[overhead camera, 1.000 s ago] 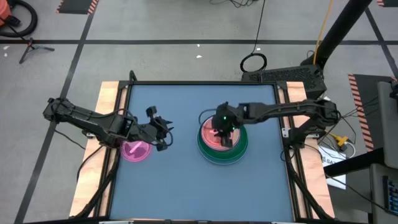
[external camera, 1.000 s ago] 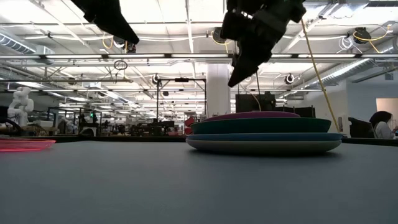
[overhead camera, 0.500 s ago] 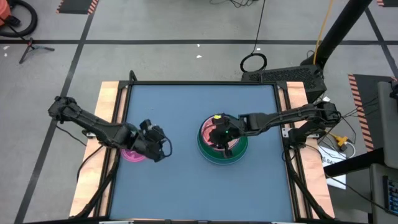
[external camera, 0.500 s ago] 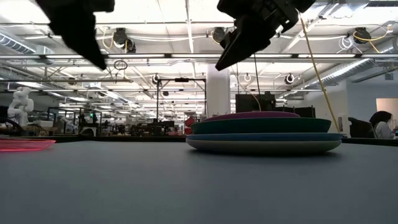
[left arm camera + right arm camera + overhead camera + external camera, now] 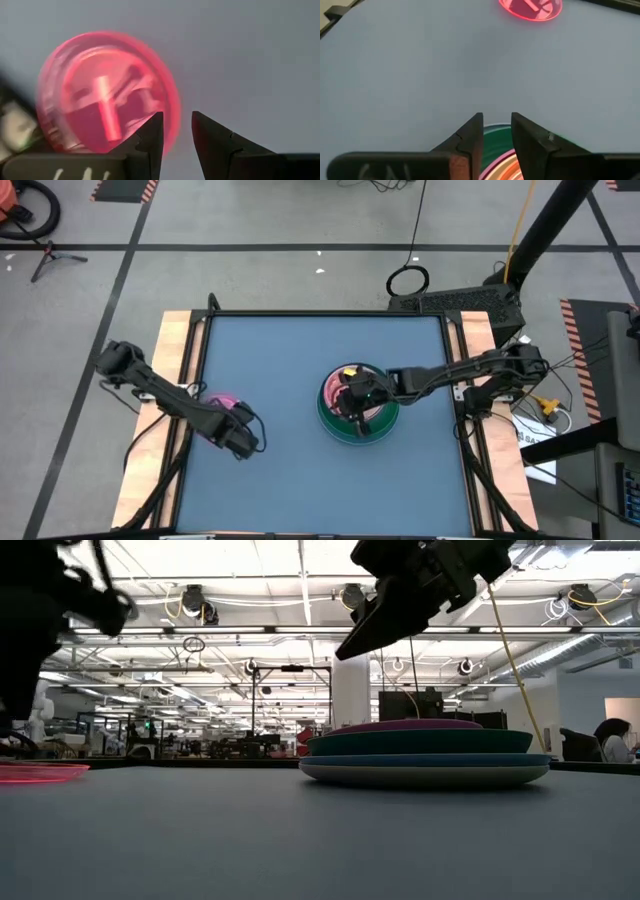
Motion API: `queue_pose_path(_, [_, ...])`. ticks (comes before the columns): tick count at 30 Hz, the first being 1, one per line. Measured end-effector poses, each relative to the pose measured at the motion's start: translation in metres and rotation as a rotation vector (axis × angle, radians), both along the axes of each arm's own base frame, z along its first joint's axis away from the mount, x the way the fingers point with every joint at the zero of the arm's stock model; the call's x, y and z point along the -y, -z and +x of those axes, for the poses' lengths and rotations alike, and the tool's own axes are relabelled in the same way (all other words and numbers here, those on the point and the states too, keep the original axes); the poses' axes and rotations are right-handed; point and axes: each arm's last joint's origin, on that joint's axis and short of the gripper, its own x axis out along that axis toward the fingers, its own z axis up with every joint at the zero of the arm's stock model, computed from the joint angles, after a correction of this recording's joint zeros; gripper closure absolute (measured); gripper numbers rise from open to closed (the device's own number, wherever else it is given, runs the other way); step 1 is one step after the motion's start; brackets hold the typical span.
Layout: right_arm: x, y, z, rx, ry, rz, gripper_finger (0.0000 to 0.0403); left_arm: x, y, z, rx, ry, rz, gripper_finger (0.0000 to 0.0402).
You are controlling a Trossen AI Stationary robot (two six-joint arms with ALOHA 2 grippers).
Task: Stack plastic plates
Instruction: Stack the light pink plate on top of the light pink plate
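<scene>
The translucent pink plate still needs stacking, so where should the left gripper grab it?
Judging by its flat, shallow pose, grip the translucent pink plate by its thin rim, at the edge nearest the left gripper, with one finger above and one below.

the left gripper point(image 5: 243, 442) sits low at the blue table's point(image 5: 300, 360) left side, just beside a translucent pink plate point(image 5: 224, 402) near the left edge; the right gripper point(image 5: 352, 402) hovers over the stack of plates point(image 5: 357, 430), right of centre
</scene>
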Motion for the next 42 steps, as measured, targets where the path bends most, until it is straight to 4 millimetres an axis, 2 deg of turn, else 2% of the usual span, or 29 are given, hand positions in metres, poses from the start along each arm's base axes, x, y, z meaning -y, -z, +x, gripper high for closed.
queue_pose_path(2, [-0.003,0.0,0.0,-0.003,-0.008,0.001,0.031,-0.001,0.006,-0.001,-0.06,-0.025,0.046,0.0293])
queue_pose_path(10, [-0.015,0.003,-0.004,-0.051,-0.014,0.036,0.031,-0.002,0.031,0.015,-0.124,0.01,0.083,0.0293])
queue_pose_path(19, [-0.028,0.005,-0.007,-0.076,-0.04,0.052,0.031,-0.002,0.044,0.023,-0.13,0.037,0.093,0.0293])
queue_pose_path(27, [-0.029,0.005,-0.008,-0.08,-0.03,0.065,0.031,-0.012,0.066,0.017,-0.119,0.012,0.098,0.0293])
queue_pose_path(33, [-0.029,0.005,-0.008,-0.079,-0.029,0.065,0.031,-0.013,0.069,0.014,-0.118,0.0,0.107,0.0296])
queue_pose_path(36, [-0.029,0.005,-0.008,-0.08,-0.024,0.07,0.031,-0.012,0.069,0.015,-0.116,0.01,0.105,0.0315])
queue_pose_path(42, [-0.029,0.005,-0.008,-0.08,-0.023,0.071,0.031,-0.012,0.068,0.015,-0.116,0.037,0.102,0.0386])
